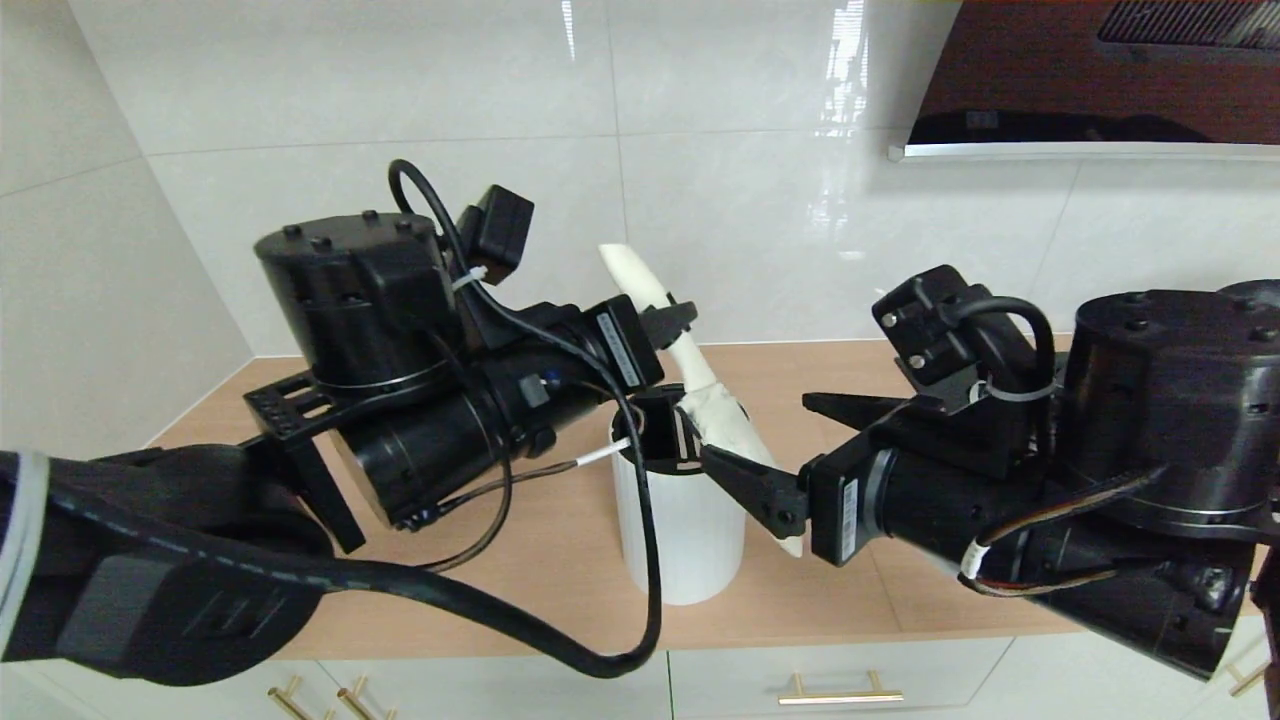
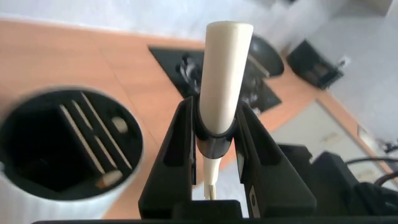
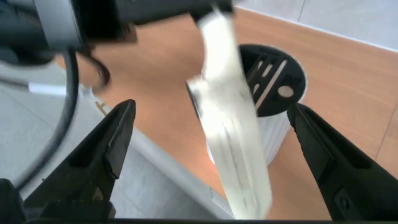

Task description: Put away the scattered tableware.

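My left gripper [image 1: 675, 335] is shut on the cream handle of a white knife [image 1: 725, 415], held up above the counter. The handle sticks out beyond the fingers in the left wrist view, knife [image 2: 227, 56], left gripper [image 2: 214, 115]. Its broad blade hangs down beside and in front of a white cylindrical utensil holder [image 1: 690, 540]. The holder [image 2: 74, 198] has a black slotted insert. My right gripper [image 1: 760, 428] stands open, one finger on each side of the blade. In the right wrist view the knife [image 3: 233, 155] lies between the open fingers of the right gripper [image 3: 210, 109], with the holder [image 3: 277, 134] behind.
The holder stands on a wooden countertop [image 1: 880, 600] against a white tiled wall. A dark range hood [image 1: 1090, 80] hangs at the upper right. White drawers with gold handles [image 1: 840, 692] run below the counter's front edge.
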Controlling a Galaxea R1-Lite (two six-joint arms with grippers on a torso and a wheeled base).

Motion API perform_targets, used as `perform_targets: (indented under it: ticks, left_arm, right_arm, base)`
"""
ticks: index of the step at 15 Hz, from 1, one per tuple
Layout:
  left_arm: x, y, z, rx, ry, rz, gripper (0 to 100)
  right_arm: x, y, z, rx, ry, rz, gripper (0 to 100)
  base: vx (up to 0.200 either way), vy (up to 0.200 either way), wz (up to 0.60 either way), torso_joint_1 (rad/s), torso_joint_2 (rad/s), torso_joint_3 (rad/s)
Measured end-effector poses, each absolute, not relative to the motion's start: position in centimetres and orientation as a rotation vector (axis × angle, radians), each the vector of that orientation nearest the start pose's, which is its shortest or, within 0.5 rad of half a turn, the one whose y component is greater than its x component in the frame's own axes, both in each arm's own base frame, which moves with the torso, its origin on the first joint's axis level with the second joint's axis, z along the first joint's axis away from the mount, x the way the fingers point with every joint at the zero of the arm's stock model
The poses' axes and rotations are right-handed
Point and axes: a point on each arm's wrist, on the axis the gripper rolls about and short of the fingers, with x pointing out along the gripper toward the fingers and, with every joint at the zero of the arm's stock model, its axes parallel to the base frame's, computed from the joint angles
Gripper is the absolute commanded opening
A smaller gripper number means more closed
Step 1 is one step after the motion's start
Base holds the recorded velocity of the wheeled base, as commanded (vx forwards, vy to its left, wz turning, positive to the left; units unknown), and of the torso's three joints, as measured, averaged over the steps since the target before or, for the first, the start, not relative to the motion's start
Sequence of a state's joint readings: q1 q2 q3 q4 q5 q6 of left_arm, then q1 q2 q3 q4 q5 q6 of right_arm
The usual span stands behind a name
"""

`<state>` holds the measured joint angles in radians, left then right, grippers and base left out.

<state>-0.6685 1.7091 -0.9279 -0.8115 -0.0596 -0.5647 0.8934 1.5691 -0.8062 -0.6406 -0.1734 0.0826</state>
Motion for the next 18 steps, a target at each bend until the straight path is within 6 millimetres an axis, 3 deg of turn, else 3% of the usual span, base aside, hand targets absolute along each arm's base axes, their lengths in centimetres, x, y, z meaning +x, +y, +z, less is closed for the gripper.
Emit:
perform_targets:
  ticks: [6,10,13,18]
  left_arm:
    - [25.3,-15.3,26.2,-0.359,-0.028,-0.616,0]
    - [24.6,-13.9,27.7,-0.336,-0.106,-0.603,0]
    - [24.6,-13.9,27.2,-0.222,-0.169,-0.602,0]
    - [26.6,-15.1,24.4,-0.102,-0.274,-0.589,0]
  right_arm:
    - [17.8,19.7,23.6,0.041,0.091,0.673,100]
    - [17.9,19.5,23.8,0.045,0.084,0.668,100]
    - [17.9,19.6,23.7,0.044,0.086,0.668,100]
    - [18.0,19.7,23.4,0.039,0.095,0.668,100]
  base:
    - [0.000,0.000,0.00,0.000,0.00,0.000]
    - [0.000,0.000,0.00,0.000,0.00,0.000]
    - [0.000,0.000,0.00,0.000,0.00,0.000]
    - [0.000,0.000,0.00,0.000,0.00,0.000]
